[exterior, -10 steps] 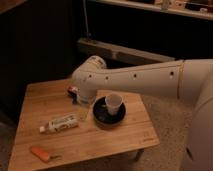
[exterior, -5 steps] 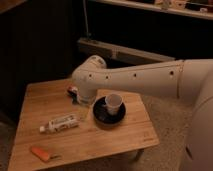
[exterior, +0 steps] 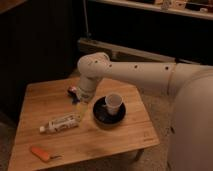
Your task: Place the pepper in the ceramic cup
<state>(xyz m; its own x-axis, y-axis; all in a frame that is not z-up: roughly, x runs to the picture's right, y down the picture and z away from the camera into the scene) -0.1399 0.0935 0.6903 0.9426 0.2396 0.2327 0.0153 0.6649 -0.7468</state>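
The orange pepper lies on the wooden table near its front left corner, its thin stem end pointing right. The white ceramic cup stands upright inside a black bowl at the table's middle right. My gripper hangs from the white arm just left of the bowl, pointing down well above the tabletop. It is well behind and to the right of the pepper. Nothing shows in it.
A white labelled tube lies on its side between the gripper and the pepper. A small dark and red object sits behind the gripper. The arm's white elbow hangs over the table's back. The room behind is dark.
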